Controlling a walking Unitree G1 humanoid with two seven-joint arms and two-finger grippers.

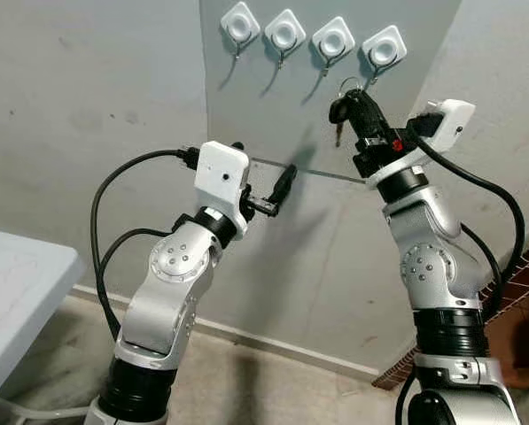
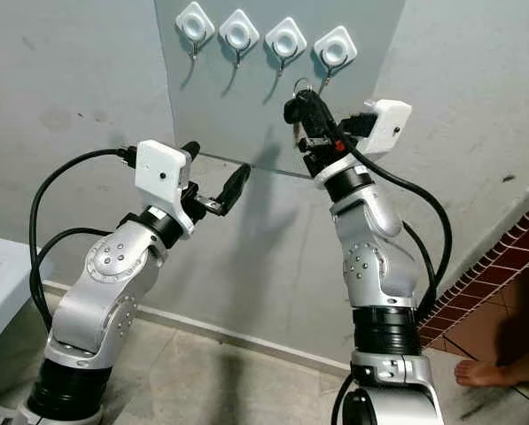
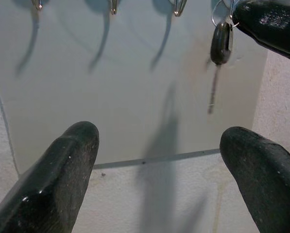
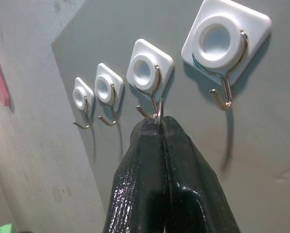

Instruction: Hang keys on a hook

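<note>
Right wrist view has the right tool (image 4: 160, 127) pinched tight on the keys (image 1: 338, 111) just under the hooks (image 4: 222, 92) — left tool (image 3: 169, 160) spread wide, holding nothing.

A white table (image 1: 16, 283) stands by the grey wall (image 1: 87, 106); a person's bare foot (image 2: 499, 370) rests beside red tiles (image 2: 503, 292).
</note>
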